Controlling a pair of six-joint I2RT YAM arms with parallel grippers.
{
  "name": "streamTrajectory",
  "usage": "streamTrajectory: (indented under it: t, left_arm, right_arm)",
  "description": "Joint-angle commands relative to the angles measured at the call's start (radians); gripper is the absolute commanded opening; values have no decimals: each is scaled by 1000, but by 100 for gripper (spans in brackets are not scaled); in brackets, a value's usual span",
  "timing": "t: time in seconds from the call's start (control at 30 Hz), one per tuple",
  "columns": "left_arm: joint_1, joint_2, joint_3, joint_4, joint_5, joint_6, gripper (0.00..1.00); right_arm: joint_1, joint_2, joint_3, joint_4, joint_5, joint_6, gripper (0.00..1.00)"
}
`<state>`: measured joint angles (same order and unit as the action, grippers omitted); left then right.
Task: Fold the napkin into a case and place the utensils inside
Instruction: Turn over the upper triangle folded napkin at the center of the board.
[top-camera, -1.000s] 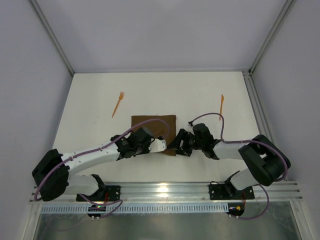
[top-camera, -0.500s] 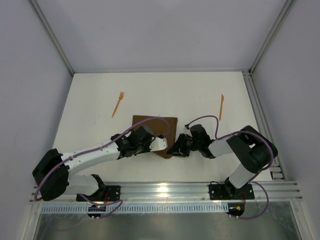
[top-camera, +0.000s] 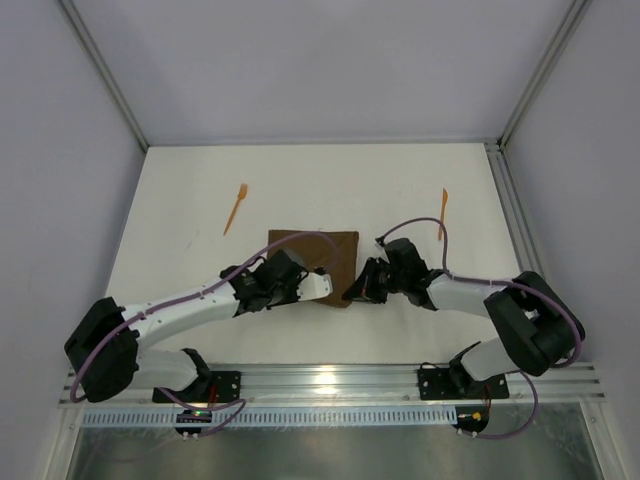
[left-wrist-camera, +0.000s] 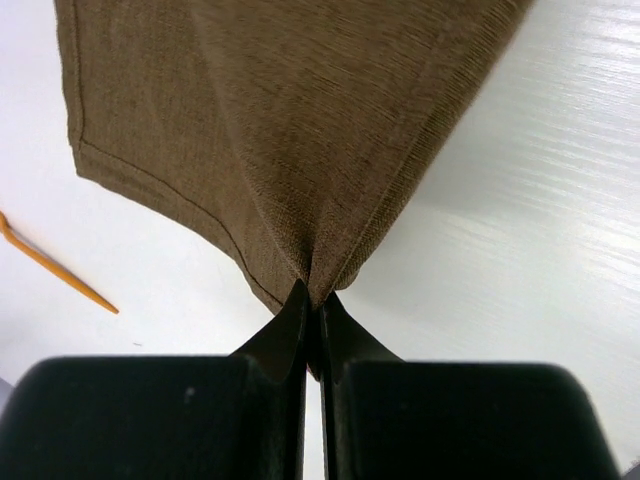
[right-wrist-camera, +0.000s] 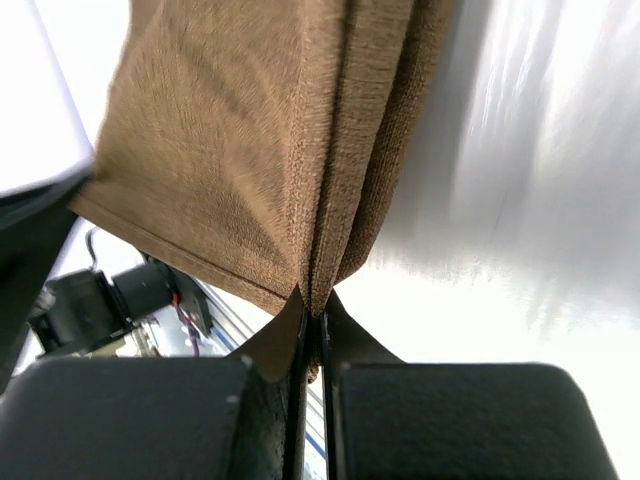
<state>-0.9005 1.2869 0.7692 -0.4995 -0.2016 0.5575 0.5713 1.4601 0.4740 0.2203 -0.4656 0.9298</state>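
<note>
The dark brown napkin (top-camera: 310, 250) lies folded at mid-table, its near edge lifted. My left gripper (top-camera: 325, 287) is shut on the near corner; the cloth (left-wrist-camera: 280, 120) fans out from its closed jaws (left-wrist-camera: 313, 303). My right gripper (top-camera: 350, 293) is shut on the layered near right edge; the fabric (right-wrist-camera: 230, 150) runs straight into its jaws (right-wrist-camera: 314, 308). The two grippers sit close together. One orange utensil (top-camera: 236, 207) lies far left of the napkin and shows in the left wrist view (left-wrist-camera: 55, 270). The other orange utensil (top-camera: 443, 212) lies at the far right.
A metal rail (top-camera: 330, 380) runs along the near edge, with both arm bases on it. White walls and slanted frame posts (top-camera: 105, 75) bound the table. A purple cable (top-camera: 415, 230) loops above the right wrist. The left arm's white link (right-wrist-camera: 30, 100) is close to the right gripper.
My right gripper has closed on the napkin's near right edge and shifted slightly farther out. The napkin's near edge has drawn up a little. The left gripper has kept its grip.
</note>
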Motion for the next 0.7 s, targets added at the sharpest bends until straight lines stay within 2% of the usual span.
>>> streamTrajectory:
  t: [0.0,0.2,0.37,0.53,0.67]
  left_arm:
    - [14,-4,85,-27,43,-22,0]
    - [12,51,307,-164,189,-73,0]
    - [12,60,421,-208,283,-114,0]
    - [6,181,587,-228,379,-163,0]
    - [6,256,715,-266,419,-194,0]
  right_arm:
    - [-72,-95,73,-162,42,-123,3]
    - [-192,-208,251,-458,15,-316,3]
    - [-287,-279,392,-688,16,-423,3]
    - [-474,-290,512,-912,-8,-572,3]
    - [-614,-306,500,-918,-155,-603,3]
